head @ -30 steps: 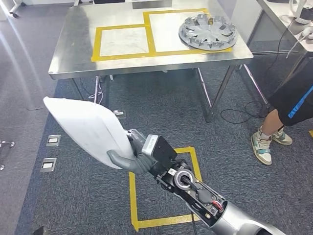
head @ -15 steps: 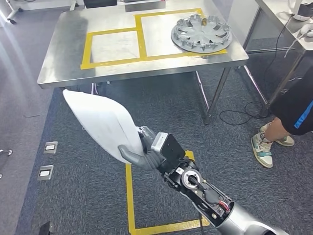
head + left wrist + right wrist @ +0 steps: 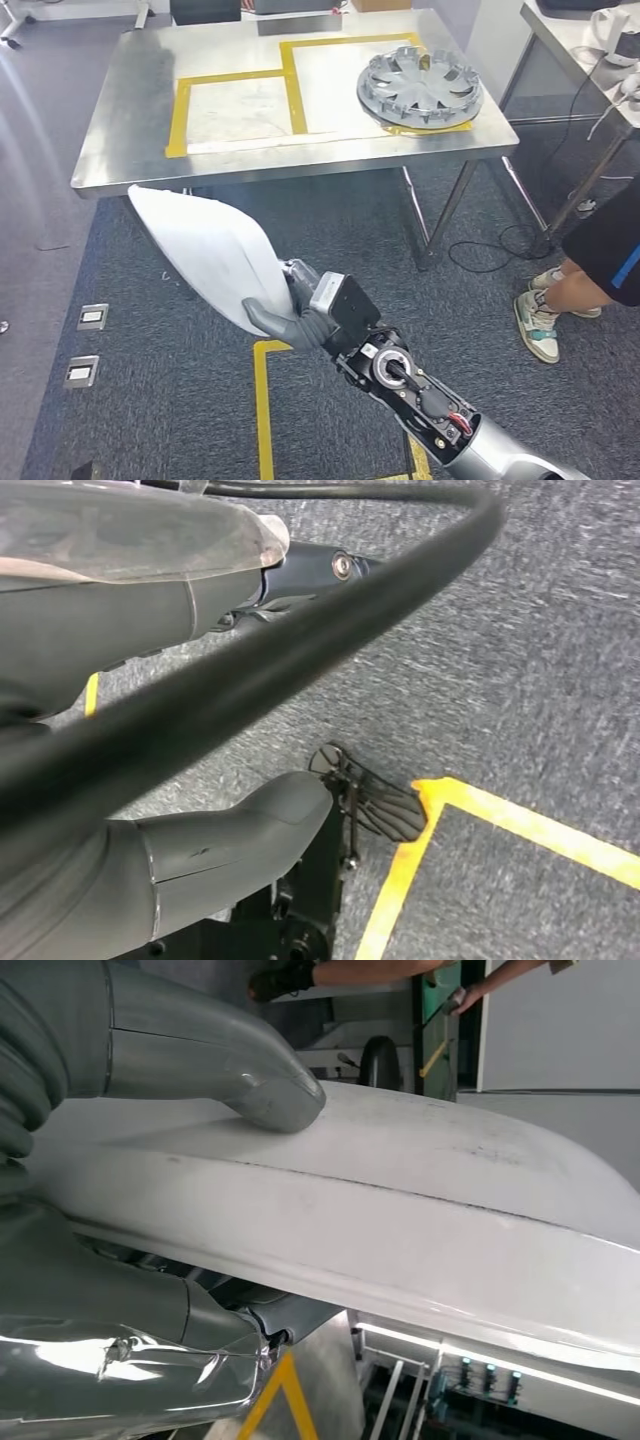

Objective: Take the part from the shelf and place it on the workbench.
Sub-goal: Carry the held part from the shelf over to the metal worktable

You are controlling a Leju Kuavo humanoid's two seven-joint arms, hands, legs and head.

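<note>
The part is a white, smooth, leaf-shaped shell [image 3: 207,250]. My right hand [image 3: 290,310] grips it at its near end and holds it out in front of me above the carpet, short of the workbench [image 3: 128,140]. In the right wrist view the thumb [image 3: 226,1060] presses on the part's [image 3: 423,1220] broad face, with the other fingers under it. The steel workbench stands ahead, marked with yellow tape rectangles [image 3: 235,105]. My left hand [image 3: 226,850] hangs over the floor, its thumb and fingers apart with nothing between them.
A silver wheel cover [image 3: 419,85] lies on the bench's right end. A person's leg and shoe [image 3: 540,320] stand at the right, beside cables [image 3: 490,245] on the floor. Yellow floor tape [image 3: 260,400] runs under my arm. Floor sockets [image 3: 92,317] sit at the left.
The whole picture has shifted: I have moved nearer the workbench, and the floor tape has slid down the frame. My right hand still holds the part the same way.
</note>
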